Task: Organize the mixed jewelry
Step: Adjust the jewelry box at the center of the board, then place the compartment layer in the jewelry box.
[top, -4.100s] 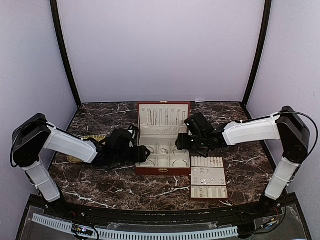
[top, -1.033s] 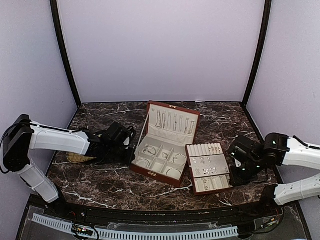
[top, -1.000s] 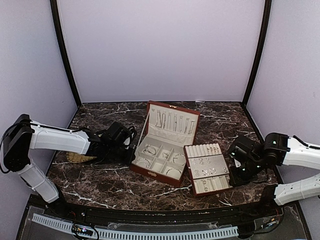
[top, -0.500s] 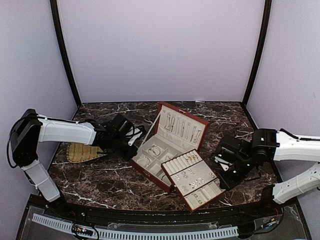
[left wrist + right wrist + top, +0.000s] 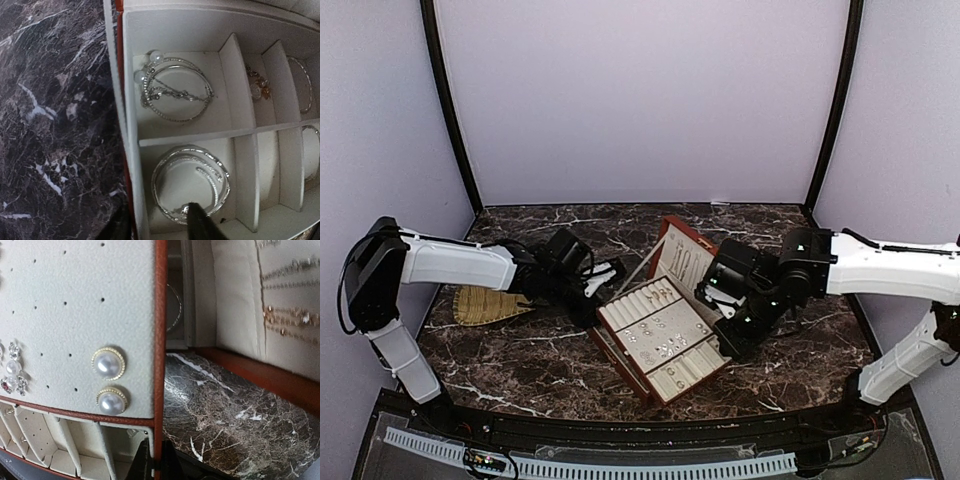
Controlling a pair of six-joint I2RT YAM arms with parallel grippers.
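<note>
The right gripper (image 5: 154, 463) is pinched tight on the brown rim of the slotted tray (image 5: 75, 295), holding it across the base of the open red-brown box (image 5: 682, 245) — most likely so the tray can settle in as an upper layer, with its pearl studs (image 5: 108, 363) and tiny silvery pieces kept in their holes. The left gripper (image 5: 158, 227) is partly open and grips nothing. One finger is outside the box's side wall and one is inside the near compartment, just over the bangles (image 5: 192, 182) — seemingly placed to steady the box. More hoops (image 5: 175, 90) lie in the next compartment.
</note>
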